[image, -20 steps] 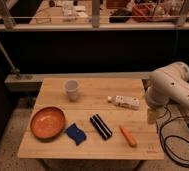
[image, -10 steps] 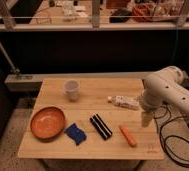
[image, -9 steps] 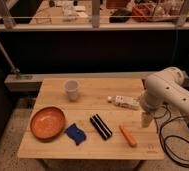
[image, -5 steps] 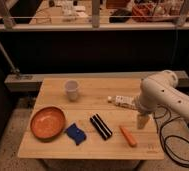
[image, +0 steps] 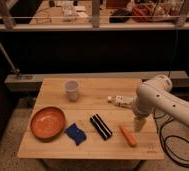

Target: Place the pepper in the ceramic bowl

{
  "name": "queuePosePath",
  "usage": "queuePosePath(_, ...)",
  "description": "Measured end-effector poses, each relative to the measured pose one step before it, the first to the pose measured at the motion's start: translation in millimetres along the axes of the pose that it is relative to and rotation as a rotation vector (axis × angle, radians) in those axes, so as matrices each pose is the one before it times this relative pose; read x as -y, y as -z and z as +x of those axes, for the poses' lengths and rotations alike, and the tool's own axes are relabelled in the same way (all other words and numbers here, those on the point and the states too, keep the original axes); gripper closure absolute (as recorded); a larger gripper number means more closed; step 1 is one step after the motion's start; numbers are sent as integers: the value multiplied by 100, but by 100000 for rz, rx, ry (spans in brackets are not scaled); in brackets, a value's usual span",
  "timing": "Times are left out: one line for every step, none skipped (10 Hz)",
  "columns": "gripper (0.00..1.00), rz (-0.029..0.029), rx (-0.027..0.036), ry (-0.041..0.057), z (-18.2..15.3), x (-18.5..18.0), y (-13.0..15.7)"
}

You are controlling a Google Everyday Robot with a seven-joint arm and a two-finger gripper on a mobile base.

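Observation:
The pepper (image: 128,135), a small tapered orange piece, lies on the wooden table (image: 95,87) near its front right. The ceramic bowl (image: 47,122), wide, shallow and orange-brown, sits at the front left and looks empty. My gripper (image: 137,125) hangs from the white arm (image: 160,100) just right of and slightly above the pepper, close to it. It holds nothing that I can see.
A black-and-white striped bar (image: 101,126) and a blue cloth-like piece (image: 76,134) lie between bowl and pepper. A translucent white cup (image: 71,90) stands at the back left. A small white-labelled bottle (image: 120,100) lies by the arm. Cables (image: 168,145) hang at the right edge.
The arm has swung left and down over the table, bringing the gripper from the right edge to beside the pepper. The objects have not moved.

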Motion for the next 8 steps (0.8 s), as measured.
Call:
queuePosePath(20,171,102,1044,-505,120,-413)
queuePosePath(20,-16,-155,754,72,-58,-499)
queuePosePath(20,-67,125,1298,337,-116,-690)
queuePosePath(20,-89,66,954,150,20,-731)
queuePosePath(20,-132,491,1020,-157,144,-624)
queuePosePath(20,-71,39,670,-2,53,-488)
queuePosePath(20,-17,-60,578,12,18,-218)
queuePosePath(20,-8,-106,752,153,38,-122)
